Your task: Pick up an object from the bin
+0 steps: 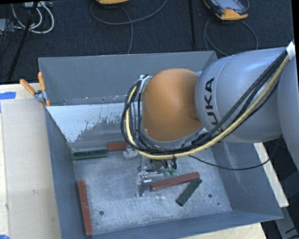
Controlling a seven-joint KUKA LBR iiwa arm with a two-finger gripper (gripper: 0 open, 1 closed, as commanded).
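Along the left wall of the bin [61, 165] lies a long red-brown bar [84, 208]. Near the back wall are a dark green bar [90, 154] and a short red-brown piece [116, 146]. My gripper [143, 183] sits low at mid-floor, at the left end of a red-brown stick [175, 180] that stretches rightward. I cannot tell whether it is apart or clamped. Just beyond, toward the front wall, a dark green stick [188, 192] lies slanted.

A slim reddish-brown bar [175, 180] lies flat in the bin's [65, 191] middle.
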